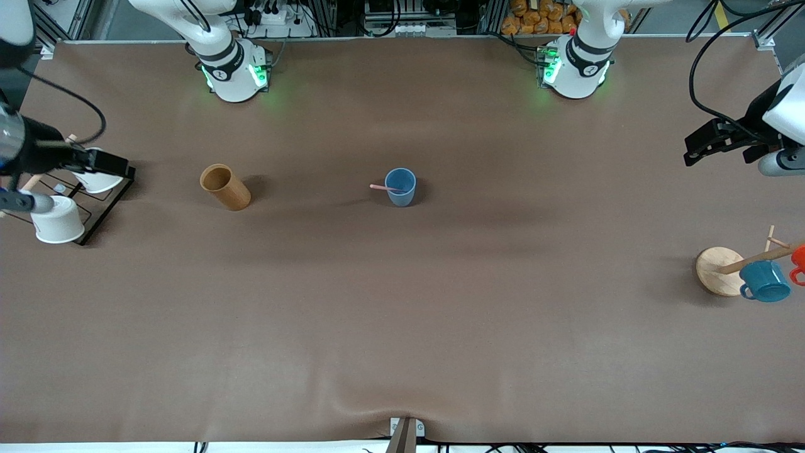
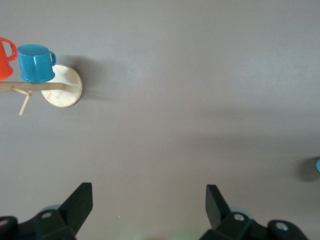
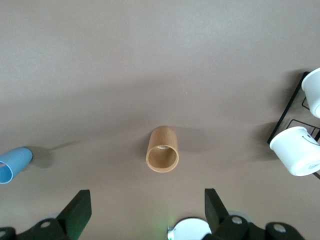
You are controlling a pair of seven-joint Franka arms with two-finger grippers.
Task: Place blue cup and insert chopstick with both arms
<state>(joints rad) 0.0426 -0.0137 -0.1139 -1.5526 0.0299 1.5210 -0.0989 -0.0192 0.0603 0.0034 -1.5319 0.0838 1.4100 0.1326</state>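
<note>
The blue cup (image 1: 400, 187) stands upright at the middle of the table. The pale-pink chopstick (image 1: 383, 187) rests in it, leaning over the rim toward the right arm's end. My right gripper (image 1: 116, 165) is open and holds nothing, up over the black rack at the right arm's end, well away from the cup. My left gripper (image 1: 698, 148) is open and holds nothing, up over the table's left-arm end. The cup shows at the edge of the right wrist view (image 3: 14, 164) and as a sliver in the left wrist view (image 2: 318, 165). Both wrist views show spread fingers (image 2: 80, 200) (image 3: 79, 205).
A brown cylindrical cup (image 1: 224, 187) (image 3: 162, 150) stands upright between the rack and the blue cup. Two white cups (image 1: 60, 219) (image 1: 97, 179) sit on the black rack (image 1: 104, 211). A wooden mug tree (image 1: 716, 270) holds a teal mug (image 1: 764, 281) and a red mug (image 1: 799, 261).
</note>
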